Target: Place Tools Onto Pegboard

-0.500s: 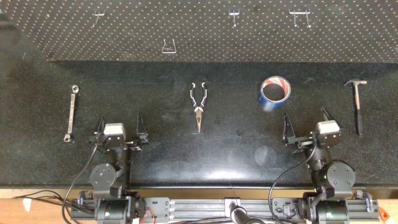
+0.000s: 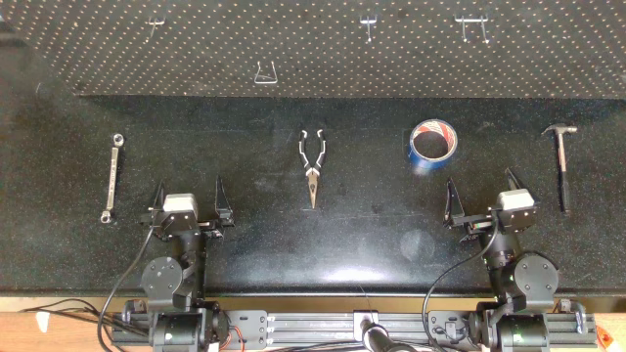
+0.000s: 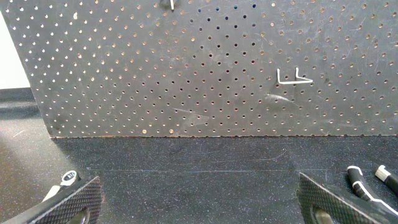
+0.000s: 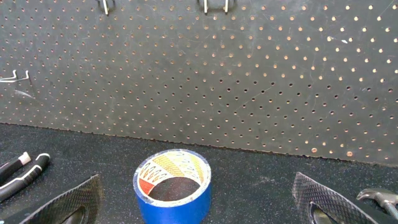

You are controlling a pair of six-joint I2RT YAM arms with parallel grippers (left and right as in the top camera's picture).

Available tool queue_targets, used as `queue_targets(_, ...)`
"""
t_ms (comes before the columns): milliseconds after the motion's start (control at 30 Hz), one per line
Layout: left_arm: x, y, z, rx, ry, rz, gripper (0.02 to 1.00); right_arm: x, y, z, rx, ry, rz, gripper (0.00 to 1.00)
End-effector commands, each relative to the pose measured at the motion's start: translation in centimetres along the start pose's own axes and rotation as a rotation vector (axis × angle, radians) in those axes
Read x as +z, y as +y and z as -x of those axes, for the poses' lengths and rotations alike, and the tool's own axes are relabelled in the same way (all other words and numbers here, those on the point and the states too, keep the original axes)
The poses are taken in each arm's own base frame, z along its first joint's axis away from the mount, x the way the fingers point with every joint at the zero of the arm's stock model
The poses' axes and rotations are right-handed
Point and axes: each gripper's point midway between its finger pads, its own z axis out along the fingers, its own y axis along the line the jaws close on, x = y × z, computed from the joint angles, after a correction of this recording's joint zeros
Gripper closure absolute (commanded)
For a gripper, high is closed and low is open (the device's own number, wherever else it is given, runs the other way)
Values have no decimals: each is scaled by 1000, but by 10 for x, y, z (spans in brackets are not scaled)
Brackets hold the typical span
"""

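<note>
prog 0/4 | wrench (image 2: 111, 177), pliers (image 2: 313, 167), tape (image 2: 431, 145), hammer (image 2: 562, 168) all on worktop (image 2: 372, 235) in front of pegboard (image 2: 323, 59), none hung | I see L pincer (image 2: 188, 186) + R pincer (image 2: 480, 181) both wide, empty | all 4 left to hang

In the wrist views we see the wrench (image 3: 68, 178), pliers (image 3: 360, 182) and hammer (image 4: 377, 196) only partly, cut off at the edges.
</note>
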Motion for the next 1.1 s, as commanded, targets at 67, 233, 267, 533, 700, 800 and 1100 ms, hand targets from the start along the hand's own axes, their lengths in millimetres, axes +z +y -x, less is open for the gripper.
queue_targets(67, 0, 0, -1, 8, 3, -3, 23, 0, 0, -2, -17, 3, -5, 9)
queue_targets(233, 0, 0, -1, 8, 3, -3, 23, 0, 0, -2, -17, 3, -5, 9)
queue_targets(267, 0, 0, -1, 8, 3, -3, 23, 0, 0, -2, -17, 3, -6, 9)
queue_targets(533, 1, 1, -3, 9, 14, 2, 23, 0, 0, -2, -17, 3, -6, 9)
queue_targets(700, 6, 13, 9, 7, 92, 47, 23, 0, 0, -2, -17, 3, -5, 9)
queue_targets(800, 10, 30, 20, 4, 183, 110, 25, 0, 0, -2, -17, 3, -5, 9)
queue_targets(1100, -14, 96, 22, 9, 659, 339, 23, 0, 0, -2, -17, 3, -5, 9)
